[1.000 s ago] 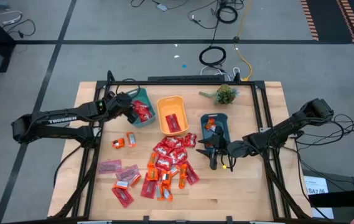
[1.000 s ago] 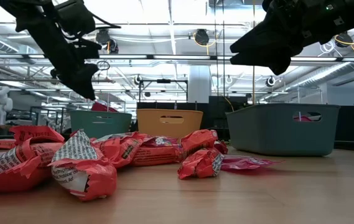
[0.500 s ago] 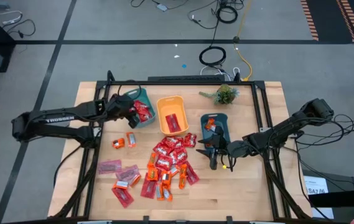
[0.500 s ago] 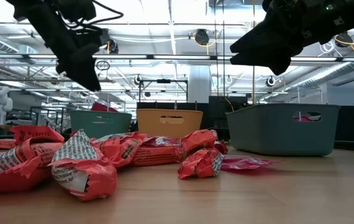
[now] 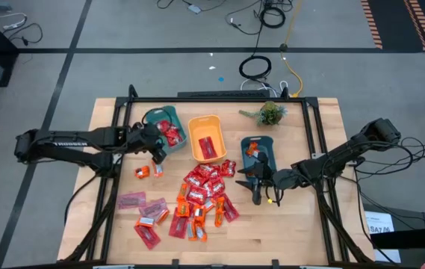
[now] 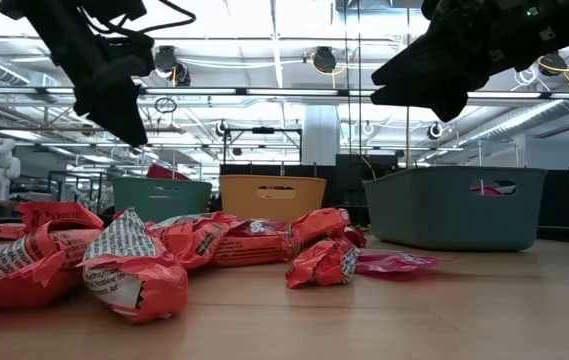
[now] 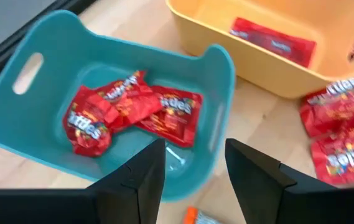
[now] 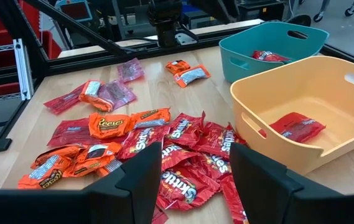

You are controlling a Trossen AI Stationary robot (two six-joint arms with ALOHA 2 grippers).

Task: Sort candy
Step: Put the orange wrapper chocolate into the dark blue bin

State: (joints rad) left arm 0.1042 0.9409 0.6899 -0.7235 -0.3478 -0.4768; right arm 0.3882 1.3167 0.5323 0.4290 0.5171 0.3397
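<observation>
A: Left tool?

B: Jaws parted, nothing between them, hovering over the near rim of the teal bin toward the bench's far left corner. Right tool also parted and empty (it waits by the small bin right of centre).

A: How far along?

B: Early, I'd judge. A few red packs lie in the teal bin, one in the yellow bin. Most candy lies heaped mid-bench, with strays toward the front left corner.
</observation>
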